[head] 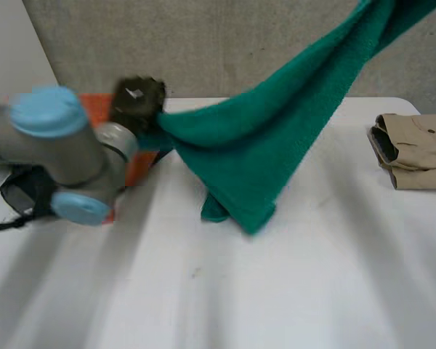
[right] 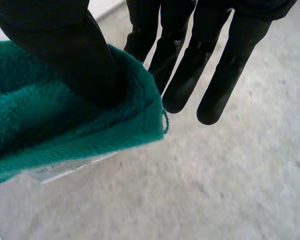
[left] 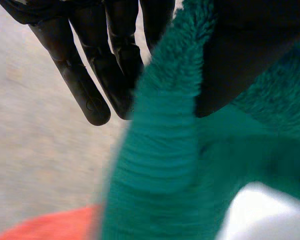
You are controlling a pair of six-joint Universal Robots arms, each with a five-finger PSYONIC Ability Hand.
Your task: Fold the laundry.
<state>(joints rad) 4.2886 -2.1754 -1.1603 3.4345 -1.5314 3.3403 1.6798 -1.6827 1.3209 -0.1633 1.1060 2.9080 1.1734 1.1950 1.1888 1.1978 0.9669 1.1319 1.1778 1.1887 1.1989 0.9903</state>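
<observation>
Towel: I see the green towel (head: 261, 145) held up off the counter (head: 291, 291). It slopes from the left robot hand (head: 136, 102) up toward the right arm's side. Its lowest fold hangs below and between the two grips, and I cannot tell whether it touches the counter.
Left grip: in its wrist view the thumb (left: 240, 60) presses on the towel's ribbed hem, with straight fingers (left: 90, 85) behind the cloth. It is grasping the towel.
Right grip: the right robot hand (right: 65, 55) pinches a towel corner between the thumb and the nearest finger, and the other fingers are straight beyond the cloth.
Label: the right wrist view gives me a white tag (right: 65, 169) under that corner, below the thumb. I cannot read its print.
Head view extras: a folded tan garment (head: 414, 149) lies on the counter, well apart from the towel. An orange bin (head: 96, 107) sits just behind the left robot hand.
</observation>
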